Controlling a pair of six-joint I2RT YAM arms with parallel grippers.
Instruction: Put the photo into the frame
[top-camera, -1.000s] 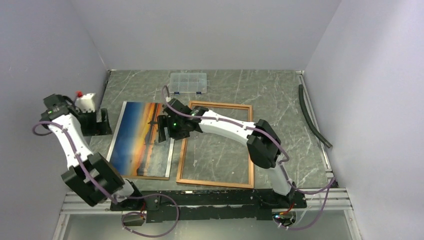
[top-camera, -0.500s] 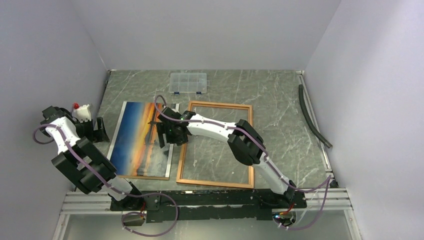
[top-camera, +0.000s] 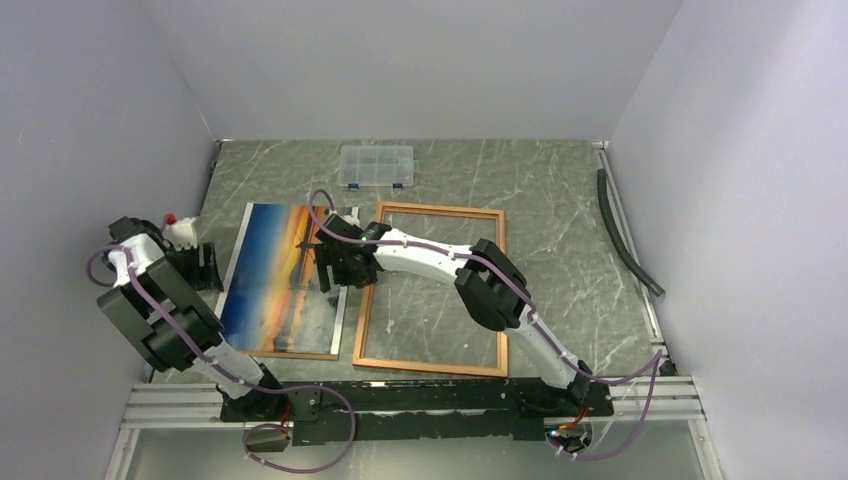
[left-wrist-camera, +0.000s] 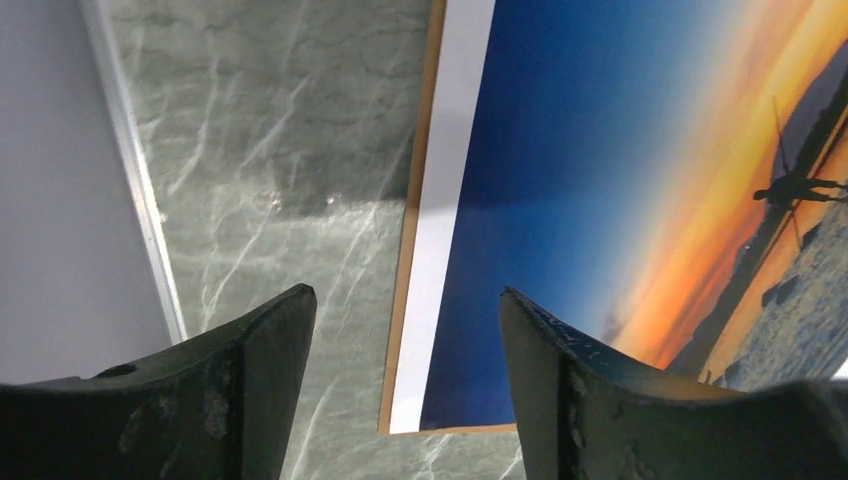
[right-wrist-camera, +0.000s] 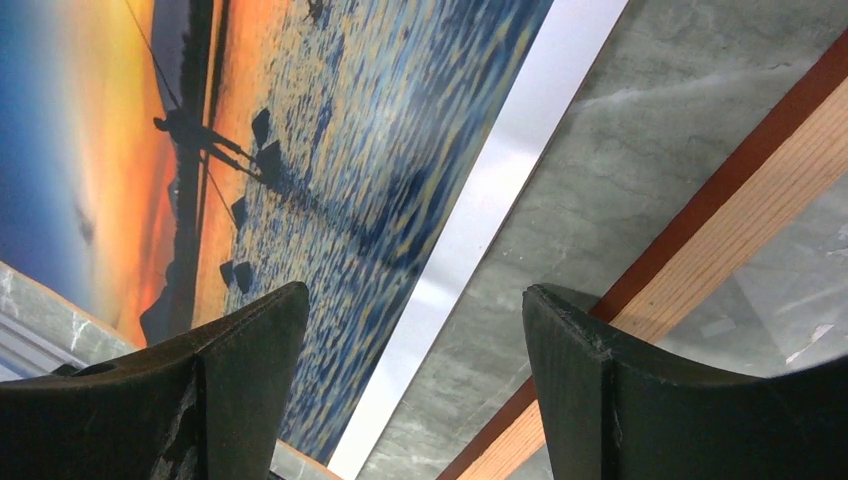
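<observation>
Green marble table (top-camera: 560, 220) with the photo (top-camera: 275, 280) lying flat, picture side up, on a brown board (left-wrist-camera: 408, 250), just left of the frame (top-camera: 430, 367) and not touching it; left gripper (left-wrist-camera: 405, 300) wide open and empty above the photo's left edge, right gripper (right-wrist-camera: 415, 292) wide open and empty above its right edge.

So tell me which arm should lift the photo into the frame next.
Both together, probably. The right gripper hangs open over the edge of the photo nearest the frame. The left gripper, also open, sits at the opposite edge.
</observation>
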